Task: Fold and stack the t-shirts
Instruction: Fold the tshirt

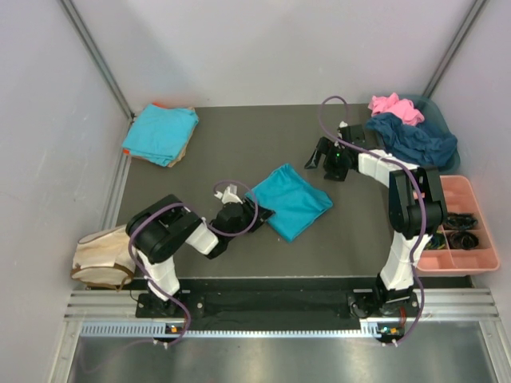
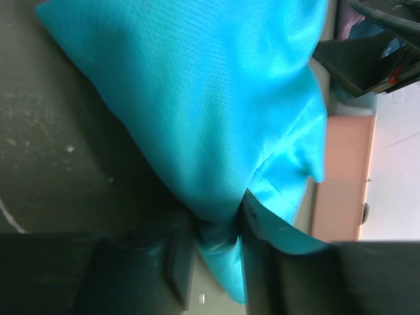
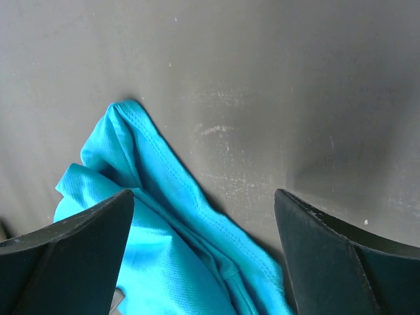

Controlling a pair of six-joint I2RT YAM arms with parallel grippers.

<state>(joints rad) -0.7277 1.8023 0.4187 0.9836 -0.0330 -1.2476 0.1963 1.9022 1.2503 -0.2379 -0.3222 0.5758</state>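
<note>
No text, label, brand, number or sign can be read in any view. The turquoise t-shirt (image 1: pixel 291 201) is plain cloth without print. A small red mark (image 2: pixel 394 78) on a dark arm part (image 2: pixel 365 60) is too blurred to read.

Turquoise t-shirts in sight: two. These are the loose turquoise t-shirt (image 1: pixel 291 201) mid-bench (image 1: pixel 239 152) and the folded turquoise t-shirt (image 1: pixel 160 132) topping a pile at the back left corner. How many pieces lie under that one cannot be told.

Pink t-shirt (image 1: pixel 395 105): one.
Navy t-shirt (image 1: pixel 415 140): one.
Pink compartment tray (image 1: pixel 459 191): one, with dark items (image 1: pixel 461 221) in two of its compartments.
Beige cloth bag (image 1: pixel 100 259): one.
Arms: two, each carrying one two-fingered end effector: the left end effector (image 2: pixel 216 236) and the right end effector (image 3: pixel 203 193).
Bench: one.
</note>
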